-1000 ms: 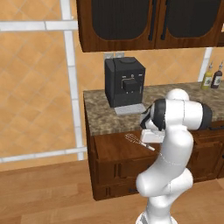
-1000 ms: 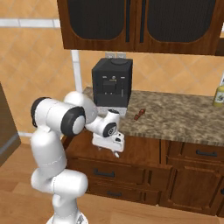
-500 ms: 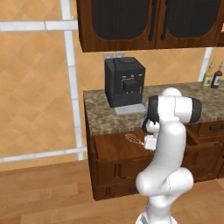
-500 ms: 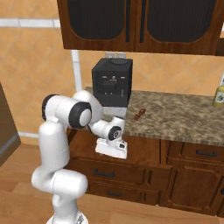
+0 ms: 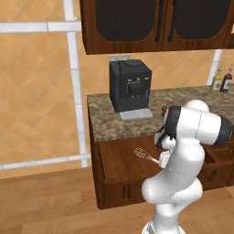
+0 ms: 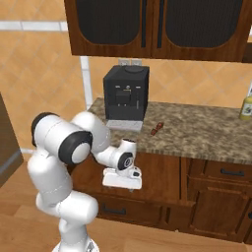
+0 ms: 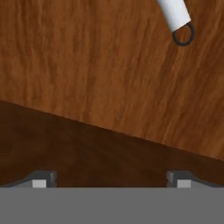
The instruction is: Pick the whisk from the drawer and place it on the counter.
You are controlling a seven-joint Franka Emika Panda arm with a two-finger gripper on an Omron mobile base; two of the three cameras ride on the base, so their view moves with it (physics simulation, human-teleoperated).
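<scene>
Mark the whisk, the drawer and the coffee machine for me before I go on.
whisk [image 5: 143, 153]: left base view, on the wire head.
drawer [image 5: 119, 157]: left base view, on the bare wood bottom.
coffee machine [image 6: 125, 92]: right base view, on its black front.
</scene>
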